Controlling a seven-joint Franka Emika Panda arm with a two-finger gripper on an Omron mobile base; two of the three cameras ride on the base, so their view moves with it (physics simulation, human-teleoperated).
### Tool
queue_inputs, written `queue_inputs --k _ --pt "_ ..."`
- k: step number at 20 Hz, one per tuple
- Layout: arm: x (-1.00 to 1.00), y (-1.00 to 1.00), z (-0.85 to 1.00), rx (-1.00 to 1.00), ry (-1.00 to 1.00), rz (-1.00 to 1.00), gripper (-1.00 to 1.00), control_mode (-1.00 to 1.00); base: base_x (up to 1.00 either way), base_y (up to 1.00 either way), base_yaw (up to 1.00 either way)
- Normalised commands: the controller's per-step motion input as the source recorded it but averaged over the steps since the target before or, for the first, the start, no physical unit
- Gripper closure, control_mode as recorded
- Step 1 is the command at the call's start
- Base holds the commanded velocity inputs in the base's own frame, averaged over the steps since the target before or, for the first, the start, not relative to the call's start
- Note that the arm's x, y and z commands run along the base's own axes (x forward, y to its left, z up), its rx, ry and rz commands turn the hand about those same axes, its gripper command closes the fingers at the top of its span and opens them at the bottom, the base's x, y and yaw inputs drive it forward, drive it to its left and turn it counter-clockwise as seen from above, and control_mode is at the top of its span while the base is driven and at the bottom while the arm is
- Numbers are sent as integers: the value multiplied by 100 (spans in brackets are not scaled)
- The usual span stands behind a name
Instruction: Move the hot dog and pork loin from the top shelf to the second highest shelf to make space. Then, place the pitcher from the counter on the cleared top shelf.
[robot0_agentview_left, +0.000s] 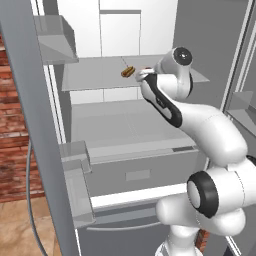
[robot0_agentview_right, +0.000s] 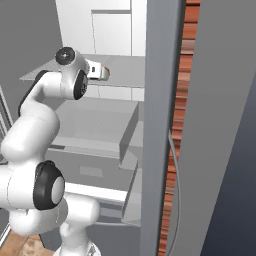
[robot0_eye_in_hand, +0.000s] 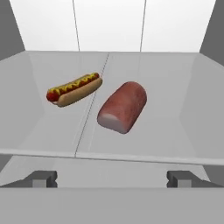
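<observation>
Up on the fridge's top shelf (robot0_agentview_left: 90, 75), the left base view shows the hot dog (robot0_agentview_left: 127, 72) just ahead of the arm's wrist. From the right base view, a reddish bit of the pork loin (robot0_agentview_right: 107, 73) peeks past the hand. In the hand view the gripper (robot0_eye_in_hand: 112, 178) stands wide open (holding nothing), with both foods lying side by side, apart, beyond the shelf's front edge.
</observation>
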Motion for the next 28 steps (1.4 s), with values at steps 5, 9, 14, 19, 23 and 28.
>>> queue_inputs --k 5,9,14,19,23,28 --pt "51 0 -13 0 2 0 -100 -100 0 0 0" --pt "54 0 -3 0 0 0 -100 -100 0 0 0" --pt "51 0 -1 0 0 0 -100 -100 0 0 0" --pt "43 0 -10 0 0 0 100 -100 0 0 0" --pt "34 0 -22 0 0 0 100 -100 0 0 0" --pt "12 0 -5 0 0 0 100 -100 0 0 0"
